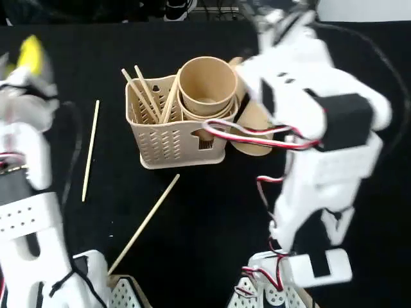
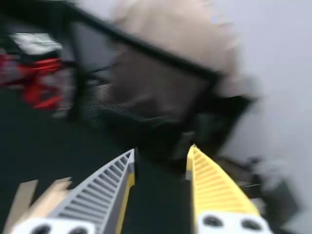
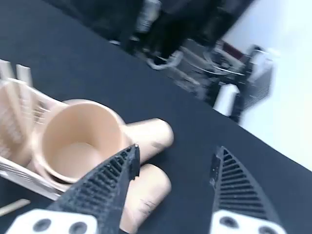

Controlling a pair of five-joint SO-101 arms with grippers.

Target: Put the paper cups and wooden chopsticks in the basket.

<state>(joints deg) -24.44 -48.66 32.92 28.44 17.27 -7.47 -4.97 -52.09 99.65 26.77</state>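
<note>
- Basket [image 1: 173,138]: stands far-centre on the black surface [image 1: 212,212]. It holds stacked paper cups [image 1: 207,83] upright at its right end and wooden chopsticks [image 1: 151,96] at its left end.
- Two lying cups [image 1: 253,128]: on their sides, just right of the basket.
- Loose chopstick [image 1: 90,149]: left of the basket.
- Second loose chopstick [image 1: 144,222]: nearer, lying diagonally.
- Left jaws: parted, empty, at the far left.
- Right jaws: wide apart, empty, over the lying cups.
</note>
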